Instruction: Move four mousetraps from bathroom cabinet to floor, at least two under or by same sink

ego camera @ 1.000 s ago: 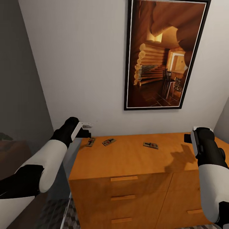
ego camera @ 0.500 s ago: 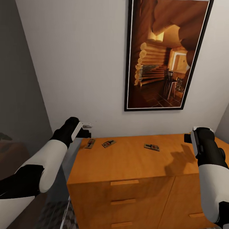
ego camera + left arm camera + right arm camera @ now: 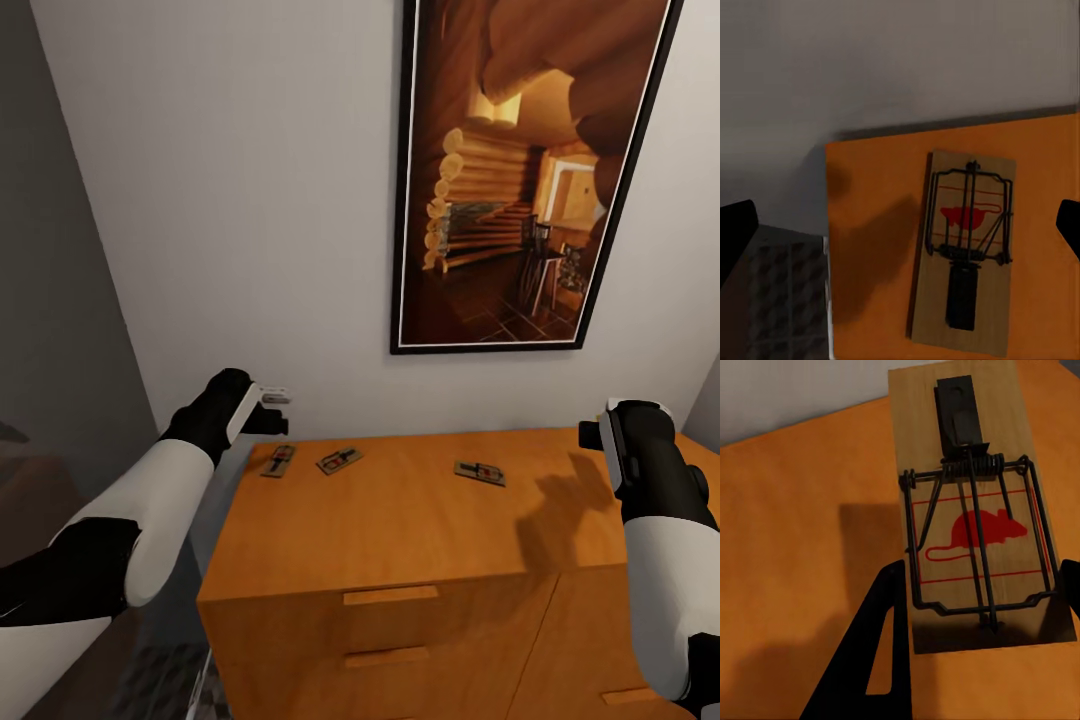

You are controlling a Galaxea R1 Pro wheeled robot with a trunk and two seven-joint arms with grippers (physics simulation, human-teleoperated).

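The orange-brown cabinet [image 3: 400, 530] stands against the white wall. Three mousetraps lie flat on its top: one at the back left corner [image 3: 278, 461], one beside it [image 3: 339, 461], one further right [image 3: 480, 472]. My left gripper [image 3: 270, 400] hovers over the back left corner. In the left wrist view it [image 3: 900, 232] is open, with a mousetrap [image 3: 964, 255] lying below between its fingers. My right arm [image 3: 645, 470] hangs over the cabinet's right end. My right gripper [image 3: 982, 574] is closed on another mousetrap [image 3: 971, 502], holding it above the wood.
A tall black-framed picture of a log interior [image 3: 500, 180] hangs on the wall above the cabinet. A grey wall [image 3: 50, 300] closes the left side. Patterned floor tiles [image 3: 787, 292] show beside the cabinet's left end. Drawer fronts with slim handles [image 3: 390, 596] face me.
The whole picture has shifted: the cabinet sits lower and larger in the frame, so the camera has moved. Both arms hold the same pose and the mousetraps lie as before.
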